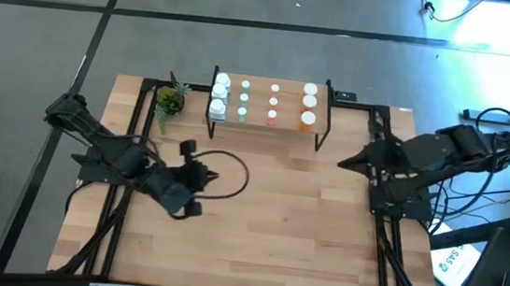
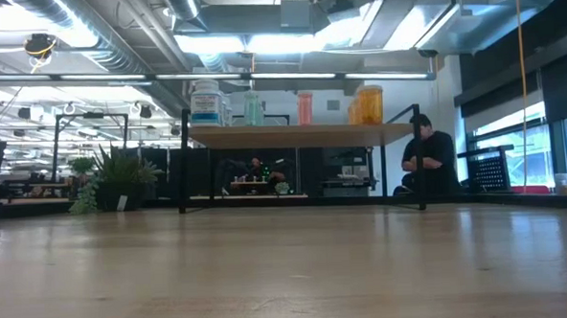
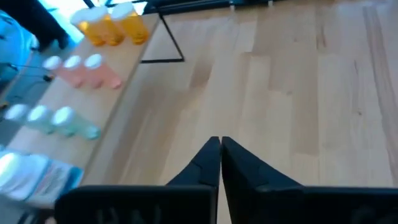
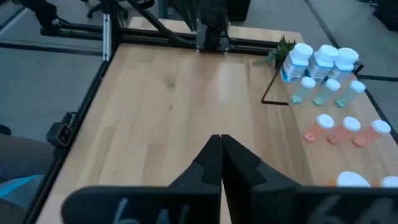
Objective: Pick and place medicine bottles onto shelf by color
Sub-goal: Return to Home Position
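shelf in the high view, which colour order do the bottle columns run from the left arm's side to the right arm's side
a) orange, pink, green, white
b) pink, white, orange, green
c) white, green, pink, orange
c: on the shelf the white bottles stand nearest the left arm's side, then the pale green bottles, the pink bottles, and the orange bottles last.

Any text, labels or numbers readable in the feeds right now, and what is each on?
"SAS", uncertain: on the white-and-blue sheet right of the table.
White bottles, blue labels: too blurred to read.
Pale marks on the body of the right claw: unreadable.
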`<state>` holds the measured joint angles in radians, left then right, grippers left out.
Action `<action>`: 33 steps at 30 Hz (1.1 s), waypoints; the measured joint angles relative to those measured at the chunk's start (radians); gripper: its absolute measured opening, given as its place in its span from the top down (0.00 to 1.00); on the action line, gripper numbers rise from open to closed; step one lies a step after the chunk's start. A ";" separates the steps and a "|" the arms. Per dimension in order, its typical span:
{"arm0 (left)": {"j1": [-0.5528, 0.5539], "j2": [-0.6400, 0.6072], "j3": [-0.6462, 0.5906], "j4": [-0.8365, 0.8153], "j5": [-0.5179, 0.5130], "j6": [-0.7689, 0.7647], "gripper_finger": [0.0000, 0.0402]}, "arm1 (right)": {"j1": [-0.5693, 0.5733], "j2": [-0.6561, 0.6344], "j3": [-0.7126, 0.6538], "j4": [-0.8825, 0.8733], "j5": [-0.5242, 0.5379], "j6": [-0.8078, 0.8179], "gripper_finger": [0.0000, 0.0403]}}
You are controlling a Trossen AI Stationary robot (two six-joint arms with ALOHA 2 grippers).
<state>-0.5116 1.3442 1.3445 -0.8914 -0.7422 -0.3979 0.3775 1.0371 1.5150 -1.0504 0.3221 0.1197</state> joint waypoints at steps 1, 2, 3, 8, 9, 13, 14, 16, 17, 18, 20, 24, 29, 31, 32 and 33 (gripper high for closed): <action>-0.017 -0.012 0.000 -0.023 -0.019 -0.012 0.98 | 0.006 -0.012 0.000 -0.001 -0.001 0.004 0.99; -0.035 -0.025 0.000 -0.040 -0.040 -0.023 0.98 | 0.010 -0.023 0.000 -0.006 -0.006 0.007 0.99; -0.054 -0.036 0.000 -0.061 -0.060 -0.038 0.98 | 0.015 -0.031 0.000 -0.010 -0.011 0.008 0.99; -0.166 -0.071 -0.020 -0.117 -0.169 -0.115 0.99 | 0.054 -0.112 -0.120 0.085 -0.032 0.009 0.99; -0.195 -0.083 -0.034 -0.117 -0.198 -0.137 0.99 | 0.059 -0.138 -0.167 0.125 -0.042 0.017 0.99; -0.300 -0.134 -0.125 -0.119 -0.290 -0.214 1.00 | 0.077 -0.241 -0.344 0.273 -0.115 0.027 1.00; -0.324 -0.152 -0.152 -0.121 -0.315 -0.240 1.00 | 0.081 -0.265 -0.379 0.295 -0.115 0.033 0.99; -0.372 -0.197 -0.199 -0.120 -0.361 -0.304 1.00 | 0.081 -0.317 -0.448 0.337 -0.116 0.038 1.00; -0.394 -0.223 -0.220 -0.117 -0.376 -0.333 1.00 | 0.081 -0.342 -0.479 0.354 -0.115 0.044 1.00; -0.411 -0.245 -0.241 -0.113 -0.381 -0.359 1.00 | 0.080 -0.367 -0.510 0.377 -0.115 0.052 1.00; -0.441 -0.281 -0.278 -0.094 -0.381 -0.385 1.00 | 0.082 -0.415 -0.567 0.434 -0.133 0.054 1.00; -0.487 -0.343 -0.345 -0.025 -0.378 -0.368 1.00 | 0.082 -0.513 -0.699 0.561 -0.185 0.059 1.00; -0.564 -0.418 -0.454 0.110 -0.374 -0.302 1.00 | 0.082 -0.571 -0.849 0.682 -0.222 0.087 1.00; -0.590 -0.443 -0.495 0.148 -0.375 -0.291 1.00 | 0.082 -0.586 -0.882 0.701 -0.230 0.089 1.00; -0.603 -0.458 -0.516 0.162 -0.376 -0.286 1.00 | 0.082 -0.594 -0.897 0.709 -0.235 0.088 1.00; -0.613 -0.472 -0.536 0.181 -0.381 -0.280 1.00 | 0.082 -0.601 -0.907 0.716 -0.238 0.088 1.00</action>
<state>-1.1249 0.8722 0.8084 -0.7108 -1.1230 -0.6779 0.4591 0.4358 0.6078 -0.3347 0.0840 0.2080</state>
